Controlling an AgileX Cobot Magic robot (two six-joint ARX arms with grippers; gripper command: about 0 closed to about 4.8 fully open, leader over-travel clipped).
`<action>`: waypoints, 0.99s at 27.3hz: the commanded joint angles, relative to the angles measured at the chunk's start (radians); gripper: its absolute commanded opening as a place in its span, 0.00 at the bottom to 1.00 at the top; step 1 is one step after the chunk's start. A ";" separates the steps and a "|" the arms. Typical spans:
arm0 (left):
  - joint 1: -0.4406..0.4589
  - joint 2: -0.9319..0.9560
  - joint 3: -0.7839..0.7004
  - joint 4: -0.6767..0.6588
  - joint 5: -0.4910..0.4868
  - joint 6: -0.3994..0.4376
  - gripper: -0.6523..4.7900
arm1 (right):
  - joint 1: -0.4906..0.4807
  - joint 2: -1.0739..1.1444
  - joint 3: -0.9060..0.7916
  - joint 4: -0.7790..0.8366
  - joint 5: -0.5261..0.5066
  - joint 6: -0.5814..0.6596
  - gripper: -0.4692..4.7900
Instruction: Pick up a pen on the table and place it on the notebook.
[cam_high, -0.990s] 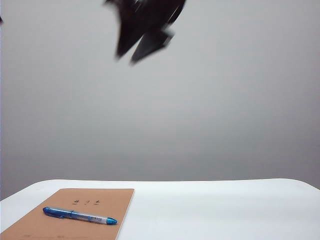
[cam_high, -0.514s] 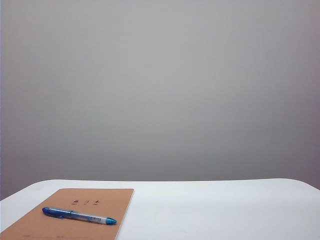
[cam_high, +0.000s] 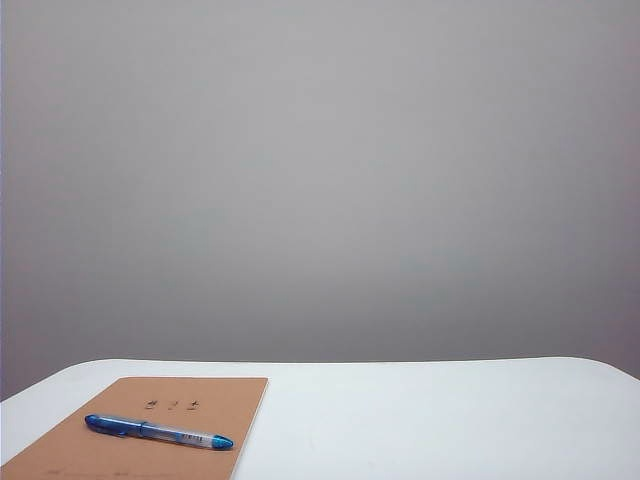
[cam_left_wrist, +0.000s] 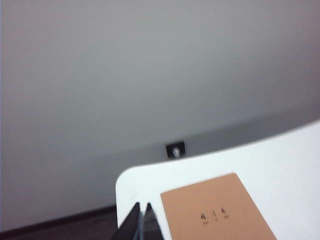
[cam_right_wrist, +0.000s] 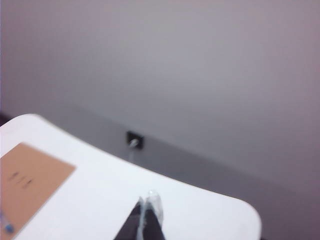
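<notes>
Neither arm is showing in the exterior view, where the notebook (cam_high: 150, 430) is running off the bottom edge and its small dark print is too tiny to read. The left gripper (cam_left_wrist: 141, 223) and right gripper (cam_right_wrist: 144, 220) are both getting cropped by their wrist pictures' edges, only fingers pressed together showing, and both wrist views are coming through soft. In the right wrist view the pen (cam_right_wrist: 5, 226) is showing as just a blurred blue sliver at the edge, and a small dark fitting (cam_right_wrist: 134, 140) on the wall is staying too blurred to identify.

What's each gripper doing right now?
Left gripper: shut, empty, above the table's corner beside the notebook.
Right gripper: shut, empty, above the table.
</notes>
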 joint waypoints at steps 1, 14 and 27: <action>0.001 -0.109 -0.085 0.021 -0.026 -0.061 0.11 | -0.043 -0.127 -0.087 0.119 0.036 0.019 0.08; 0.000 -0.397 -0.248 0.091 -0.163 -0.241 0.11 | -0.251 -0.465 -0.582 0.478 -0.026 0.289 0.08; 0.000 -0.402 -0.515 0.185 -0.181 -0.267 0.11 | -0.252 -0.525 -0.790 0.499 0.050 0.251 0.08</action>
